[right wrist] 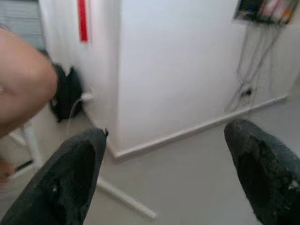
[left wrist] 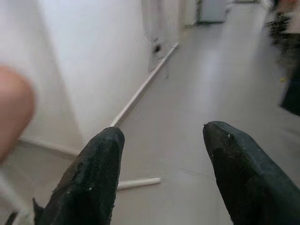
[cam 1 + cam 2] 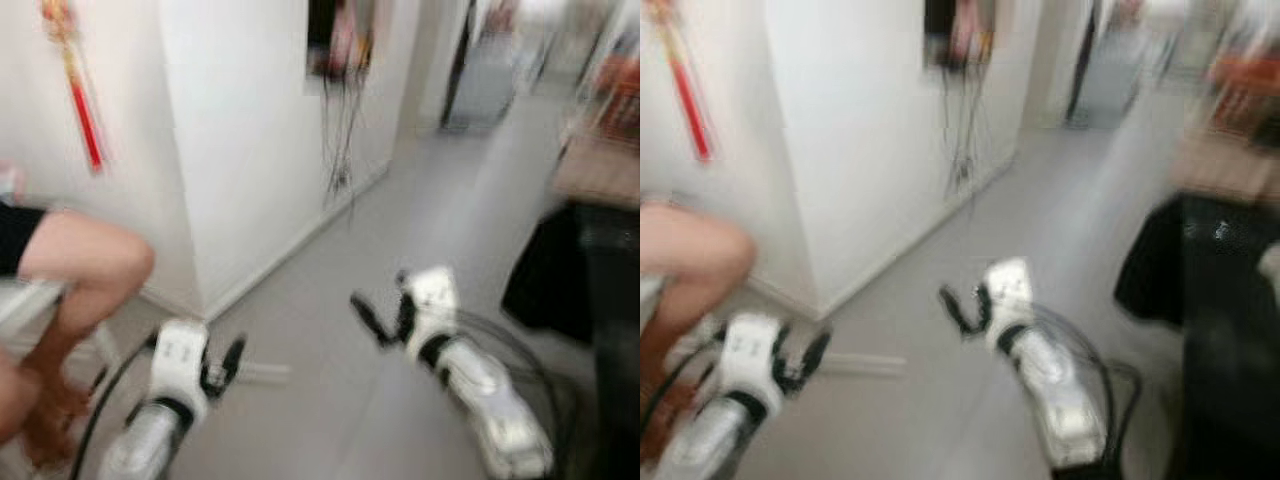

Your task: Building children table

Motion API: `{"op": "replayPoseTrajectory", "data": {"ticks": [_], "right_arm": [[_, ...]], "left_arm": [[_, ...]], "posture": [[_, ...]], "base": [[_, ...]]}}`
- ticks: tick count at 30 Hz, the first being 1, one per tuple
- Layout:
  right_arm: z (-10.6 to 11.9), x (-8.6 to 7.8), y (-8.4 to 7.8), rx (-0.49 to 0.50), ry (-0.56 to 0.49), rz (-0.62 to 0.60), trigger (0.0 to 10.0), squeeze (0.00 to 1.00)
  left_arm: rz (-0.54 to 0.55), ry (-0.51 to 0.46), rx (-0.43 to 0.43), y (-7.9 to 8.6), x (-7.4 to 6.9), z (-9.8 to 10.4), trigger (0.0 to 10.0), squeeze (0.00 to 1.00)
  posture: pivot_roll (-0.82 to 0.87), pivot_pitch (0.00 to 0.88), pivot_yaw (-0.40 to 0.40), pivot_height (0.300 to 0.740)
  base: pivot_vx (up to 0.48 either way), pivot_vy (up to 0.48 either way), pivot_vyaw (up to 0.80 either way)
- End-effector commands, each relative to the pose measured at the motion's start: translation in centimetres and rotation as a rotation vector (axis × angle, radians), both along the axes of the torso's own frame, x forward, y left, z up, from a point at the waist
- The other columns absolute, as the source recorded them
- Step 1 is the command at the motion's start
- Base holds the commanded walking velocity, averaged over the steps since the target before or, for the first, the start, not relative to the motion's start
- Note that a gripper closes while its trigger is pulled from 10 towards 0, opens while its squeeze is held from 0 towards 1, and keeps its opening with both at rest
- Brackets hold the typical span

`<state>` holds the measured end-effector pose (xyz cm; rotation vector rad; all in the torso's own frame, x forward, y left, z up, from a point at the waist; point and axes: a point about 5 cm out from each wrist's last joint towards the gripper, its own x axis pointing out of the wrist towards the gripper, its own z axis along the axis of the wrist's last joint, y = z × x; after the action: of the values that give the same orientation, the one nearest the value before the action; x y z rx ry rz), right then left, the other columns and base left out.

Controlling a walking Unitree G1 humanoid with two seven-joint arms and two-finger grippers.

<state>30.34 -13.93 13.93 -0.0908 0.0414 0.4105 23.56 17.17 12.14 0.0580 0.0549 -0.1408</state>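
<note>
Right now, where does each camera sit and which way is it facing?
Left eye view: on the head, looking down a hallway floor; shows left gripper, right gripper, a seated person's leg.
Right eye view: beside it, same scene.
Left wrist view: along open black fingers toward a white rod on the floor.
Right wrist view: along open fingers toward the white wall corner.
Shared: corner, rod, leg.

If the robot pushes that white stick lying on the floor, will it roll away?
Probably yes. The white stick looks round and thin and lies flat on smooth grey floor, so a sideways nudge would likely roll it. It looks straight and stiff, probably light. Both the left gripper and right gripper are open.
</note>
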Motion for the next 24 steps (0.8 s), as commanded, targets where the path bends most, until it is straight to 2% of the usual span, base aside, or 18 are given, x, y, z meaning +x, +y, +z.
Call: {"op": "replayPoseTrajectory", "data": {"ticks": [1,24], "right_arm": [[-0.11,0.04,-0.10,-0.012,0.013,0.001,10.0,0.00],[-0.11,-0.15,0.24,-0.019,0.022,0.047,10.0,0.00]], "left_arm": [[-0.006,0.014,-0.002,-0.18,0.08,-0.20,10.0,0.00],[-0.010,0.015,-0.011,-0.43,-0.09,-0.16,10.0,0.00]], "posture": [[-0.02,0.000,-0.064,0.740],[-0.02,0.000,-0.079,0.740]], "base": [[0.428,0.000,0.00],[0.408,0.000,0.00]]}}
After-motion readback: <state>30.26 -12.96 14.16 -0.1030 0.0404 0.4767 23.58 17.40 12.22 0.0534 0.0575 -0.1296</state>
